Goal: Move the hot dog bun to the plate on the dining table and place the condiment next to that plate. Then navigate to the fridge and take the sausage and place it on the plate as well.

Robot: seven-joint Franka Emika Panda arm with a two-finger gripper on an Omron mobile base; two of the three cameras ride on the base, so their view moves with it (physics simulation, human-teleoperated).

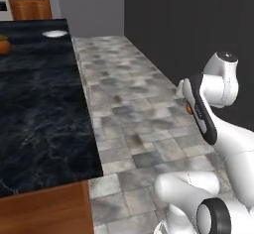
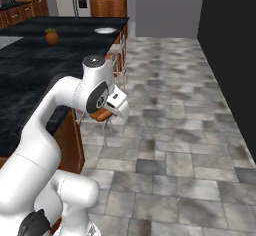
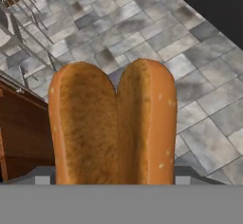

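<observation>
The gripper [image 2: 106, 111] was clamped wide around the toasty, split, rounded hot dog bun [image 3: 112, 123], above grey stone floor tiles [image 3: 190, 52].

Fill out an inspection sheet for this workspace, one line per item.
Surface: dining table, black marbled top, wood base.
Job's things: hot dog bun held in the gripper over the tiled floor, beside the table; plate at the table's far end.
Clutter: small orange pot with a green plant on the table.
Gripper: gripper shut on the bun, off the table edge.
Cables: nothing seen.
Surroundings: grey tiled floor, dark wall, wire stools along the table, wood cabinets at the back.
</observation>
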